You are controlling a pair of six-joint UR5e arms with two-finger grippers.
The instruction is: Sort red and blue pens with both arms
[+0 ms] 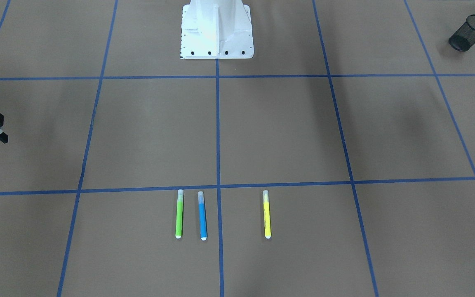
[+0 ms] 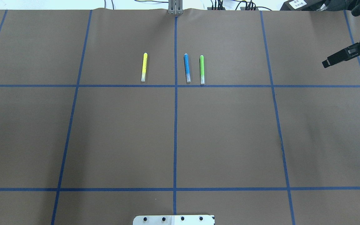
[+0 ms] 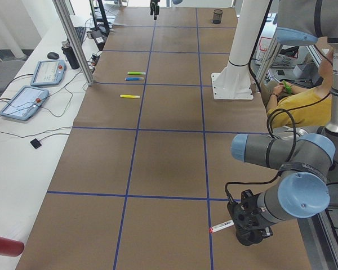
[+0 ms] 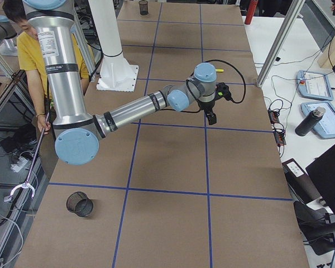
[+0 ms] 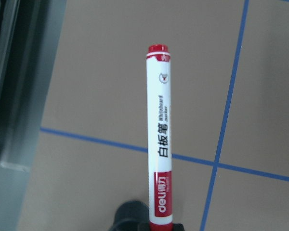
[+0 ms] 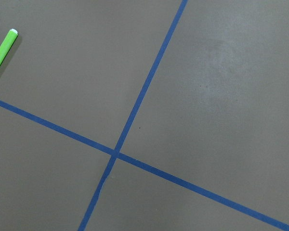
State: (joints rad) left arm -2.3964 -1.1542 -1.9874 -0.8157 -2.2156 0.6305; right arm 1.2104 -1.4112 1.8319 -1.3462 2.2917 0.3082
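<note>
**Red marker up in the left gripper, blue marker lying on the table**

Look at your left arm [image 3: 281, 152] first. It is folded tight near the robot's side of the table [image 2: 120, 140], with its wrist high over the surface at the table's left end. The left gripper [image 3: 238, 224] is clamped on the capped end of the red marker [image 5: 159, 139]. The marker juts out level, clear of the table, with its small red end pointing away from the gripper above a blue tape line [image 5: 226, 120].

Your right arm [image 4: 134, 111] is stretched long across the table, the forearm nearly straight and the wrist turned down. The right gripper [image 2: 327, 63] hangs above the surface. Its fingers are wide apart, and nothing shows between them.

The blue marker [image 2: 187, 67] lies flat on the far side of the table, just beside the centre tape line. The green marker [image 2: 202, 69] lies parallel and close to it, on the side nearer the right gripper but well apart from it. The yellow marker [image 2: 144, 67] lies across the centre line from them
</note>
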